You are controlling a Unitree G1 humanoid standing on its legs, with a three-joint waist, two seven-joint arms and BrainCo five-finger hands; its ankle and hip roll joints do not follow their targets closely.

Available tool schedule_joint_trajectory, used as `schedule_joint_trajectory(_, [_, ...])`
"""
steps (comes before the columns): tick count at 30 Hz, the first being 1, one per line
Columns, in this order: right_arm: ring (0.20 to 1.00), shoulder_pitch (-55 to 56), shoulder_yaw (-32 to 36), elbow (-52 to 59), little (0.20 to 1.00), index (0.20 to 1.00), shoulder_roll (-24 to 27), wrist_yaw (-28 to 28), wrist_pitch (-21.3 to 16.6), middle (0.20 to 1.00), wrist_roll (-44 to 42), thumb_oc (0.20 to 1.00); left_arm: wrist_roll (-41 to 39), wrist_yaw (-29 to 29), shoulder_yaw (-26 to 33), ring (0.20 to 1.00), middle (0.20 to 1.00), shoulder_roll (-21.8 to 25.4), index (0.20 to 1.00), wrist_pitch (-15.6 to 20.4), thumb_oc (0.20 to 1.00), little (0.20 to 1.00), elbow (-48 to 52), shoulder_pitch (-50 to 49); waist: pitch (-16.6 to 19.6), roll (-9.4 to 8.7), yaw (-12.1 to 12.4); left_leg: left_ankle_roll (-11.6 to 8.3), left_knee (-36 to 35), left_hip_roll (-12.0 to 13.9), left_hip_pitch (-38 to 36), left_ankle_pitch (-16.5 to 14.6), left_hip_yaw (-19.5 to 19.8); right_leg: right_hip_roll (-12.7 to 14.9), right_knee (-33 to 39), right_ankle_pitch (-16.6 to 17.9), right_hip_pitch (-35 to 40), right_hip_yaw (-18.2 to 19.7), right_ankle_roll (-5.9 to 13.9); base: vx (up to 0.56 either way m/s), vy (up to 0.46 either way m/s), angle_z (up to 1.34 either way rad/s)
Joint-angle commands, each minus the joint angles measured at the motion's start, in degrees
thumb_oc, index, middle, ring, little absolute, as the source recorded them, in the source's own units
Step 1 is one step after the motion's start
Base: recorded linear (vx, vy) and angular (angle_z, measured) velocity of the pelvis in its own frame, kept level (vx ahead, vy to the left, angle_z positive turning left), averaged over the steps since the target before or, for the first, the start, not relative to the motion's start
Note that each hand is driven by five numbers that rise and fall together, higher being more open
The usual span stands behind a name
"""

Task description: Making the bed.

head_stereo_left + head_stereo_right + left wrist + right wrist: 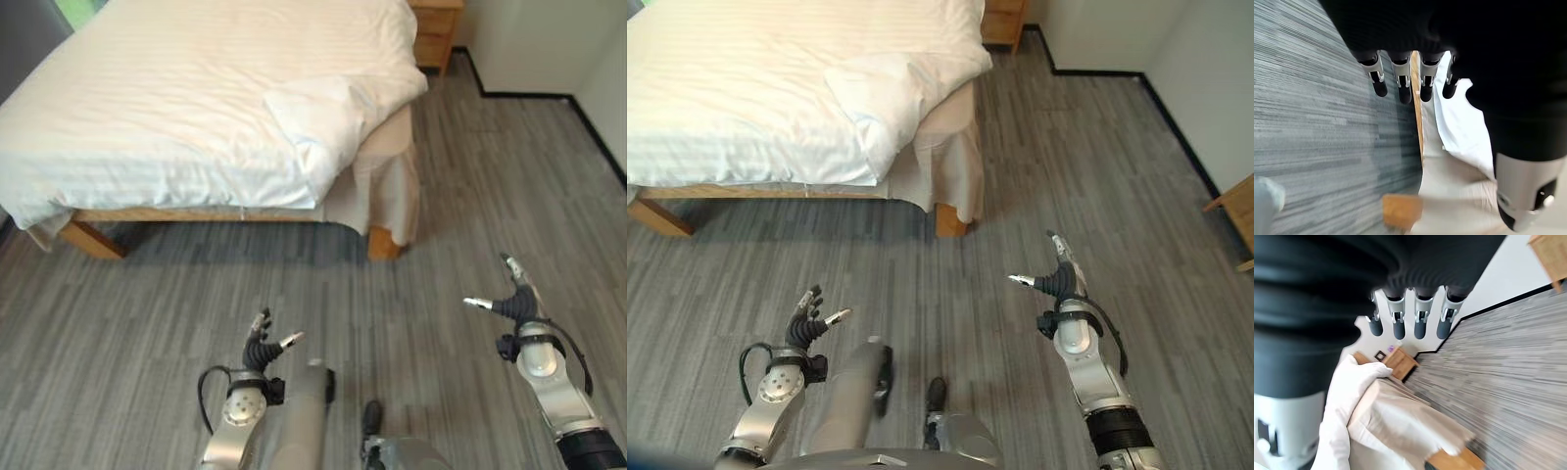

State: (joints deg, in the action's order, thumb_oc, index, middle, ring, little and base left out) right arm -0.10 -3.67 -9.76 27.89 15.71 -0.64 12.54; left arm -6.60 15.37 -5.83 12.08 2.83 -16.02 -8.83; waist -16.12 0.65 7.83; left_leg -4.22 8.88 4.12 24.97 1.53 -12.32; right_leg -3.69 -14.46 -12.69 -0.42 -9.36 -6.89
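- The left hand [263, 349] hung over the grey wood-grain plank floor [147, 313], nearest the robot, its fingers [1402, 88] relaxed and loosely spread with nothing in them
- The right hand [513, 302] was raised a little further out on the other side, thumb and fingers [1419, 324] also released and straight, grasping nothing
- Both hands were well apart from the bed, with bare floor between them and it
- Beyond them stood the low light-wood bed frame [196, 214], its near corner leg [384, 245] showing under a hanging beige bed skirt [387, 186]
- On top lay the white striped duvet [196, 98], spread over most of the mattress, its edge draping over the near side of the frame
- At the near right corner of the bed the duvet was folded back on itself in a rumpled white flap [318, 122], leaving the beige sheet beneath exposed
- Farthest away, a small light-wood bedside cabinet [436, 29] stood just beside the head of the bed against the pale wall [529, 44] with its black skirting strip [524, 95]
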Motion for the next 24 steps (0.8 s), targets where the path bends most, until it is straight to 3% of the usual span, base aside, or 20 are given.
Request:
schedule_joint_trajectory(1, [1.0, -1.7, 0.2, 3.0, 1.0, 1.0, 3.0, 1.8, -1.5, 1.0, 1.5, 1.0, 1.2, 0.6, -0.7, 1.0, 1.0, 5.0, 1.0, 1.7, 1.0, 1.0, 6.1, 1.7, 3.4, -5.51, 1.0, 1.25, -7.9, 1.5, -5.5, 3.2, -0.6, 5.5, 17.0, -1.6, 17.8, 2.0, 9.98, 0.43, 0.099, 0.11])
schedule_joint_trajectory(3, [1.0, 0.3, 0.6, 3.4, 1.0, 1.0, 2.2, 0.8, -1.8, 1.0, 2.9, 1.0, 2.4, 0.6, 0.0, 1.0, 1.0, 5.1, 1.0, 1.3, 1.0, 1.0, 5.6, 1.5, 5.2, -5.77, 0.8, 1.83, -11.8, 0.8, -7.9, 6.4, -0.3, 6.4, 15.6, -2.1, 19.7, 1.9, 11.67, 0.71, 0.166, -0.03])
schedule_joint_trajectory(4, [1.0, 0.6, 0.5, 3.3, 1.0, 1.0, 1.5, 0.5, -1.7, 1.0, 3.6, 1.0, 3.1, 1.1, 0.0, 1.0, 1.0, 5.0, 1.0, 1.0, 1.0, 1.0, 4.9, 1.9, 5.7, -6.61, 0.8, 2.35, -11.5, -0.5, -8.7, 7.1, 0.2, 7.7, 12.0, 0.0, 18.8, 2.2, 12.82, 0.7, 0.174, 0.02])
schedule_joint_trajectory(5, [1.0, 0.8, 0.1, 2.7, 1.0, 1.0, 1.0, 0.6, -1.6, 1.0, 4.1, 1.0, 3.5, 2.2, 0.3, 1.0, 1.0, 5.6, 1.0, 0.8, 1.0, 1.0, 4.7, 3.1, 5.9, -7.45, 0.7, 3.31, -11.2, -1.6, -9.6, 6.8, -0.5, 9.4, 6.3, 4.6, 16.8, 2.1, 14.92, 0.74, 0.243, -0.12])
schedule_joint_trajectory(6, [1.0, 0.6, -0.6, 2.5, 1.0, 1.0, 0.6, 0.3, -0.9, 1.0, 6.8, 1.0, 4.5, 3.4, 1.4, 1.0, 1.0, 6.8, 1.0, 1.0, 1.0, 1.0, 6.3, 3.5, 5.3, -7.37, 0.0, 4.78, -11.2, -1.9, -13.3, 5.0, -1.7, 12.5, -7.3, 11.3, 10.7, 1.2, 17.45, 0.66, 0.243, -0.26])
schedule_joint_trajectory(7, [1.0, 0.5, -1.0, 2.4, 1.0, 1.0, 0.7, 0.5, -1.2, 1.0, 7.7, 1.0, 5.7, 5.0, 2.5, 1.0, 1.0, 7.5, 1.0, 1.0, 1.0, 1.0, 6.8, 4.0, 5.2, -7.11, -0.3, 5.27, -11.7, -1.6, -15.7, 3.8, -2.7, 14.3, -12.0, 14.6, 8.0, -0.3, 18.24, 0.44, 0.181, -0.45])
schedule_joint_trajectory(8, [1.0, 0.4, -1.0, 2.4, 1.0, 1.0, 0.6, 0.6, -1.2, 1.0, 7.8, 1.0, 5.8, 5.0, 2.6, 1.0, 1.0, 7.5, 1.0, 1.0, 1.0, 1.0, 6.8, 4.1, 5.3, -6.99, -0.2, 5.28, -11.7, -1.4, -15.6, 3.9, -2.8, 14.2, -12.0, 14.7, 7.7, -0.2, 18.2, 0.3, 0.104, -0.42])
schedule_joint_trajectory(9, [1.0, 0.6, -0.9, 2.3, 1.0, 1.0, 0.2, 0.5, -1.3, 1.0, 8.0, 1.0, 6.8, 7.0, 3.9, 1.0, 1.0, 8.6, 1.0, 0.7, 1.0, 1.0, 6.9, 5.0, 5.0, -6.72, -0.8, 5.64, -12.5, -1.1, -18.5, 2.6, -3.6, 17.1, -15.5, 16.5, 5.6, -3.2, 18.39, 0.43, 0.081, -0.23])
schedule_joint_trajectory(10, [1.0, 1.3, -0.6, 1.5, 1.0, 1.0, 0.4, 0.4, -1.1, 1.0, 8.5, 1.0, 8.9, 9.7, 6.9, 1.0, 1.0, 10.9, 1.0, 0.3, 1.0, 1.0, 7.4, 7.0, 5.1, -5.72, -1.9, 5.33, -13.2, 0.2, -22.4, 0.5, -4.8, 20.7, -14.4, 15.7, 2.9, -8.1, 17.72, 0.44, 0.077, -0.08])
schedule_joint_trajectory(11, [1.0, 1.2, -0.6, 1.5, 1.0, 1.0, 0.3, 0.4, -1.1, 1.0, 8.5, 1.0, 9.0, 9.7, 6.9, 1.0, 1.0, 10.9, 1.0, 0.3, 1.0, 1.0, 7.4, 7.0, 5.0, -5.76, -2.1, 5.31, -13.2, 0.2, -22.4, 0.5, -4.7, 20.7, -14.4, 15.6, 3.0, -8.2, 17.71, 0.54, 0.024, -0.03])
schedule_joint_trajectory(12, [1.0, 2.1, 0.5, 0.6, 1.0, 1.0, 1.0, -0.1, -1.4, 1.0, 8.3, 1.0, 12.2, 12.3, 9.9, 1.0, 1.0, 13.3, 1.0, 0.0, 1.0, 1.0, 6.6, 9.4, 4.9, -5.06, -3.9, 4.51, -13.9, 1.0, -24.7, -0.4, -4.8, 19.0, -9.7, 11.8, -0.1, -9.1, 16.63, 0.36, -0.037, 0.02])
schedule_joint_trajectory(13, [1.0, 2.9, 1.2, -0.1, 1.0, 1.0, 1.4, -0.2, -1.7, 1.0, 8.4, 1.0, 14.0, 13.3, 11.5, 1.0, 1.0, 14.8, 1.0, -0.2, 1.0, 1.0, 6.6, 10.7, 4.8, -4.98, -4.9, 4.01, -13.9, 1.3, -25.4, -0.8, -4.9, 17.3, -6.6, 10.3, -1.1, -8.9, 16.3, 0.37, -0.039, 0.13])
schedule_joint_trajectory(15, [1.0, 2.9, 1.2, -0.1, 1.0, 1.0, 1.4, -0.2, -1.7, 1.0, 8.4, 1.0, 14.0, 13.3, 11.5, 1.0, 1.0, 14.8, 1.0, -0.2, 1.0, 1.0, 6.5, 10.8, 4.7, -4.9, -4.9, 3.91, -13.9, 1.4, -25.5, -0.8, -4.9, 17.1, -6.3, 10.4, -0.9, -9.0, 16.22, 0.12, -0.042, 0.28])
schedule_joint_trajectory(16, [1.0, 4.1, 2.1, -1.2, 1.0, 1.0, 1.9, 0.2, -1.7, 1.0, 9.0, 1.0, 15.5, 14.7, 13.4, 1.0, 1.0, 16.6, 1.0, -0.4, 1.0, 1.0, 6.3, 12.3, 4.7, -4.98, -5.8, 3.36, -13.9, 1.6, -26.2, -1.4, -4.7, 15.0, -1.6, 9.5, -2.0, -8.5, 16.1, 0.36, -0.139, 0.29])
schedule_joint_trajectory(17, [1.0, 7.8, 4.4, -2.6, 1.0, 1.0, 2.2, 0.4, -1.7, 1.0, 8.8, 1.0, 18.1, 17.4, 16.6, 1.0, 1.0, 19.6, 1.0, -0.9, 1.0, 1.0, 5.3, 15.2, 4.9, -5.38, -7.7, 2.32, -13.9, 1.3, -27.9, -2.8, -3.9, 11.7, 7.4, 9.7, -3.3, -6.2, 16.54, 0.48, -0.181, 0.22])
schedule_joint_trajectory(18, [1.0, 9.4, 5.5, -3.4, 1.0, 1.0, 2.0, 0.6, -1.7, 1.0, 8.1, 1.0, 18.9, 19.2, 16.9, 1.0, 1.0, 21.0, 1.0, -1.3, 1.0, 1.0, 3.4, 17.6, 4.8, -5.39, -8.5, 1.96, -13.9, 1.4, -28.7, -3.3, -3.2, 10.5, 10.7, 11.0, -3.6, -4.1, 16.65, 0.33, -0.138, 0.51])
schedule_joint_trajectory(19, [1.0, 9.4, 5.5, -3.4, 1.0, 1.0, 2.0, 0.6, -1.7, 1.0, 8.1, 1.0, 18.9, 19.2, 16.9, 1.0, 1.0, 21.0, 1.0, -1.3, 1.0, 1.0, 3.4, 17.7, 4.8, -5.45, -8.5, 1.97, -13.9, 1.4, -28.5, -3.0, -3.3, 10.5, 10.9, 11.3, -3.7, -4.0, 16.55, 0.27, -0.134, 0.6])
schedule_joint_trajectory(20, [1.0, 11.6, 7.4, -5.3, 1.0, 1.0, 2.3, 1.1, -1.5, 1.0, 7.0, 1.0, 20.4, 21.5, 17.9, 1.0, 1.0, 23.9, 1.0, -3.1, 1.0, 1.0, -1.1, 21.2, 5.0, -5.53, -10.1, 1.6, -13.9, 1.4, -29.7, -4.1, -2.3, 9.6, 14.7, 13.4, -4.5, 0.6, 17.19, 0.23, -0.143, 0.57])
schedule_joint_trajectory(21, [1.0, 13.4, 8.3, -5.4, 1.0, 1.0, 2.1, 0.8, -1.4, 1.0, 6.7, 1.0, 21.1, 21.7, 18.4, 1.0, 1.0, 25.0, 1.0, -3.6, 1.0, 1.0, -2.0, 21.6, 5.5, -5.65, -10.5, 1.71, -13.9, 1.1, -30.2, -4.5, -1.9, 9.6, 16.0, 13.6, -3.6, 1.8, 16.88, 0.35, -0.172, 0.3])
schedule_joint_trajectory(24, [1.0, 15.1, 10.3, -5.8, 1.0, 1.0, 2.9, -0.6, -2.0, 1.0, 2.8, 1.0, 20.7, 21.9, 19.2, 1.0, 1.0, 26.3, 1.0, -4.6, 1.0, 1.0, -8.0, 22.3, 7.3, -4.54, -12.2, 1.04, -13.7, 1.2, -33.4, -5.8, -2.3, 9.2, 17.1, 14.2, -1.4, 2.7, 16.31, 0.31, -0.098, 0.42])
